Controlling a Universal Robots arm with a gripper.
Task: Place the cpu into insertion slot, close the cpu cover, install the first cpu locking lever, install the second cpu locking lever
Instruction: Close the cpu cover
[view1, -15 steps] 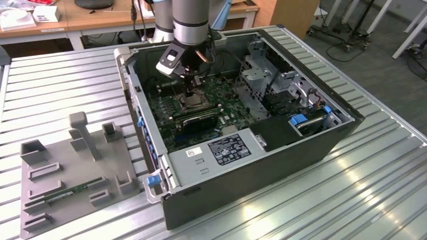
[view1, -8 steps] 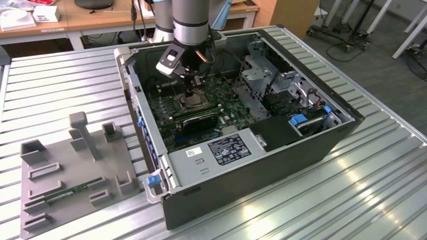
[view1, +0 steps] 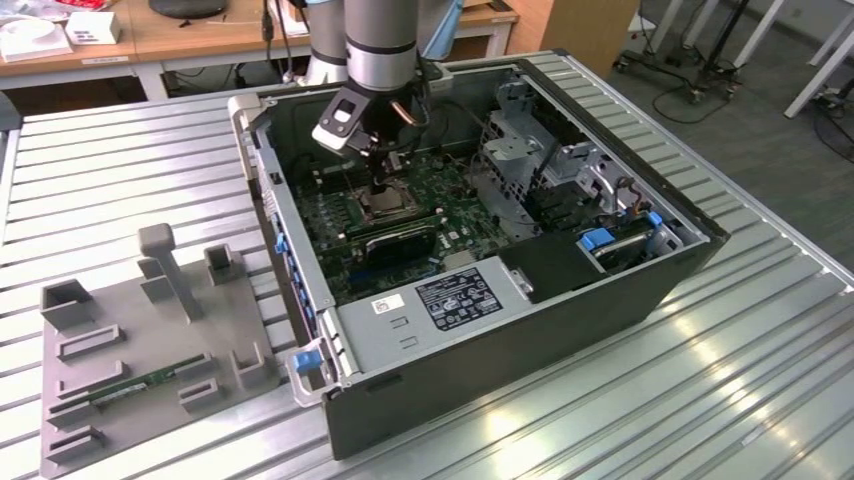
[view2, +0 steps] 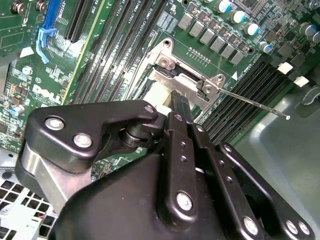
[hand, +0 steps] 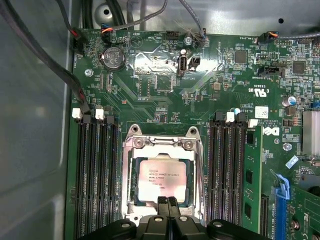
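Your claw, pinched narrow and empty, sits at the edge of the cover, which looks down over the cpu, upper centre in the exterior view; you're onto the second lever, standing free, which wants pressing down and latching, I'd judge.

Ribbed metal table with computer case, grey fixture

White silkscreen lettering and a maker's logo stand on the green motherboard. Fine printed lines cross the face of the cpu. A dark printed label and a small white sticker sit on the grey power-supply housing.
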